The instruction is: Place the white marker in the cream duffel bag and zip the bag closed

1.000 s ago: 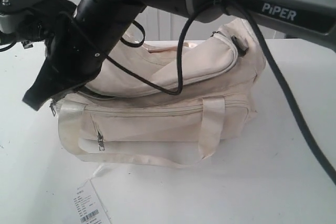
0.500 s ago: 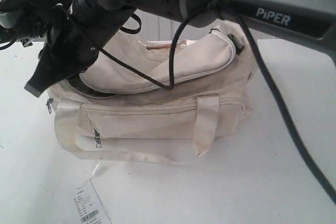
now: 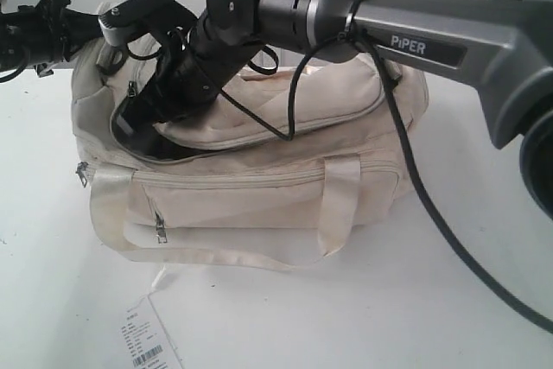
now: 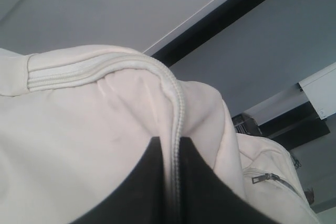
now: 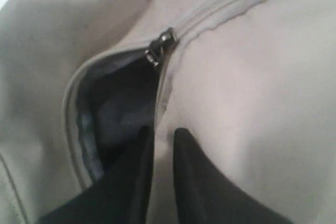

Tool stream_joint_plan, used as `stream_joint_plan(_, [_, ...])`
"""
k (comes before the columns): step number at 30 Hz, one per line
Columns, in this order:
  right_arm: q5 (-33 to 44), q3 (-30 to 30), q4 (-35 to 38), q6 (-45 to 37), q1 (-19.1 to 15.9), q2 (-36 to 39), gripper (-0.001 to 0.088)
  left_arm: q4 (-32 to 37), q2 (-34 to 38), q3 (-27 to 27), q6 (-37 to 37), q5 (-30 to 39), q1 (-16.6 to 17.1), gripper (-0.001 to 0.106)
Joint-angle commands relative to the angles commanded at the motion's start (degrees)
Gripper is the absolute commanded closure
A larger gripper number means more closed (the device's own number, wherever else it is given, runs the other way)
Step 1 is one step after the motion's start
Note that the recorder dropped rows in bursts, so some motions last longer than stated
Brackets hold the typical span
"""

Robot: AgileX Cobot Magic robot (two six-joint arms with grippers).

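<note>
Duffel bag (image 3: 259, 205) in cream fabric sits on the white surface (image 3: 389, 300), its top zip partly open on dark lining. Left gripper (image 4: 169, 142) is clenched on the bag's zip seam. Right gripper (image 5: 163, 132) straddles the opening's edge below the zip pull (image 5: 160, 48); whether it pinches cannot be told.

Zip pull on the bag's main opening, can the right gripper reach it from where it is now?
Probably yes. The zip pull sits exposed just ahead of the right gripper, with only the zip edge of the cream duffel bag running between them and nothing covering it.
</note>
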Motion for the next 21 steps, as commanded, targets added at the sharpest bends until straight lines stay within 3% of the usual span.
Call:
stream_joint_plan(3, [4.75, 0.00, 7.61, -3.95, 0.67, -2.09, 0.0593, 0.12, 0.00, 0.00, 0.00, 0.00, 0.00, 0.105])
stream_joint_plan(6, [9.05, 0.00, 9.01, -6.47, 1.03, -2.09, 0.0609, 0.12, 0.00, 0.00, 0.00, 0.00, 0.00, 0.105])
stream_joint_plan(9, [10.23, 0.00, 8.91, -7.39, 1.03, -1.06, 0.0706, 0.12, 0.00, 0.00, 0.00, 0.00, 0.00, 0.105])
stream_joint_plan(12, [9.29, 0.00, 9.05, -7.42, 1.03, 0.19, 0.0865, 0.52, 0.00, 0.00, 0.00, 0.00, 0.00, 0.105])
stream_joint_plan(14, [8.26, 0.00, 8.90, -7.52, 1.03, 1.07, 0.0868, 0.52, 0.00, 0.00, 0.00, 0.00, 0.00, 0.105])
stream_joint_plan(18, [5.62, 0.00, 3.02, -7.03, 0.88, 2.62, 0.0868, 0.52, 0.00, 0.00, 0.00, 0.00, 0.00, 0.105])
stream_joint_plan(21, [3.46, 0.00, -5.45, -1.32, 0.88, 3.54, 0.0866, 0.52, 0.00, 0.00, 0.00, 0.00, 0.00, 0.105])
